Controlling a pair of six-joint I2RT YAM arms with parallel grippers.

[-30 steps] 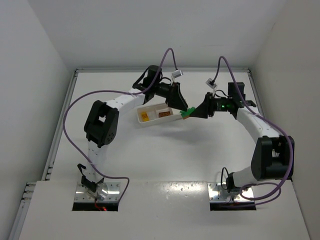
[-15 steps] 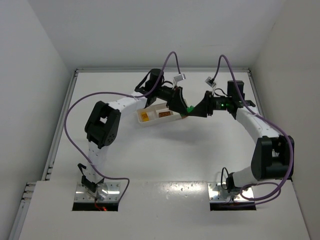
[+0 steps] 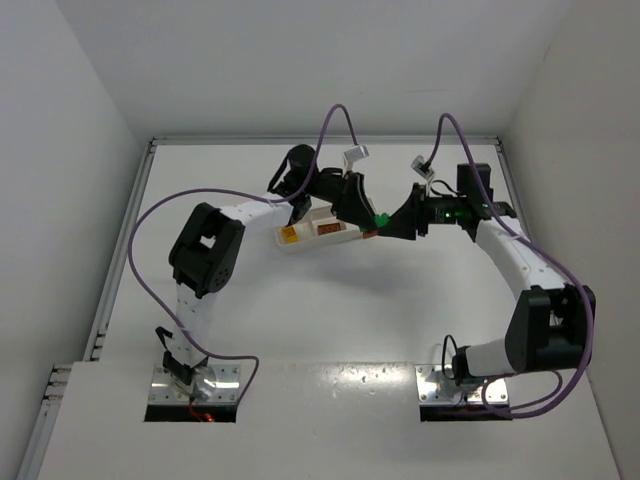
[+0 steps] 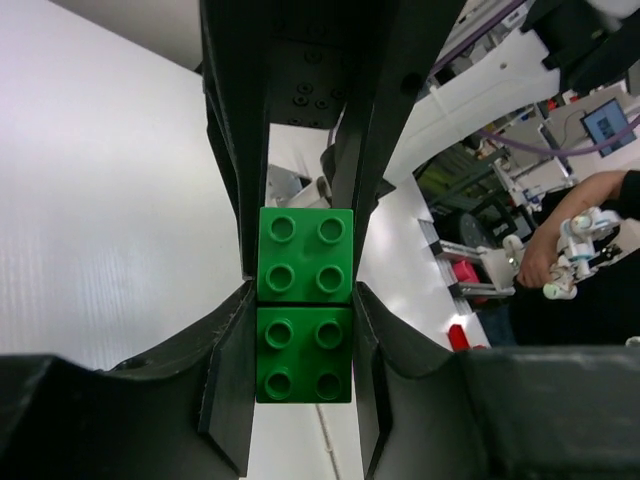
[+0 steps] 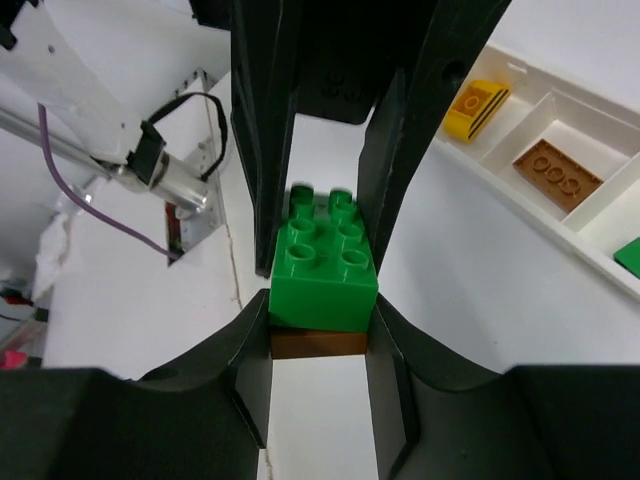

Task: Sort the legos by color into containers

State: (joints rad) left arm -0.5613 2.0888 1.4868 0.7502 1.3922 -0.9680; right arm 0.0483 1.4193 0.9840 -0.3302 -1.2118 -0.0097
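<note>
Catches a green lego [image 5: 322, 265], seated on a reddish-brown lego [image 5: 318, 345], in mid-air at 3 o'clock of the white tray [image 3: 305, 243], just off its end wall and above the table [image 3: 330, 320]. Finds the left gripper [image 4: 304, 340] squeezed tight on the green lego's flat sides, reaching in from 9 o'clock. Finds the right gripper [image 5: 320, 320] clamped on the same stack from 3 o'clock, at the end with the reddish-brown lego beneath. Shows eight studs in the left wrist view, with a seam across the middle; cannot tell whether one brick or two.

Judged hard, stiff and very light, with glossy walls likely to slip under a glancing pinch. Best taken square on the smooth side faces, never across the studs. Expect the press-fit to let go all at once, so pull straight along the stud axis and keep both grips firm.

Elsewhere, in the tray: a sorted yellow lego [image 5: 478, 105] in the 9 o'clock compartment, a sorted brown lego [image 5: 553, 172] in the middle one, a green sliver [image 5: 628, 255] at the frame's edge in the 3 o'clock one.

Leaves little working room: fingertips almost nose to nose, tray wall just beside at 9 o'clock, purple cables [image 3: 335, 110] looping overhead at 12 o'clock.
</note>
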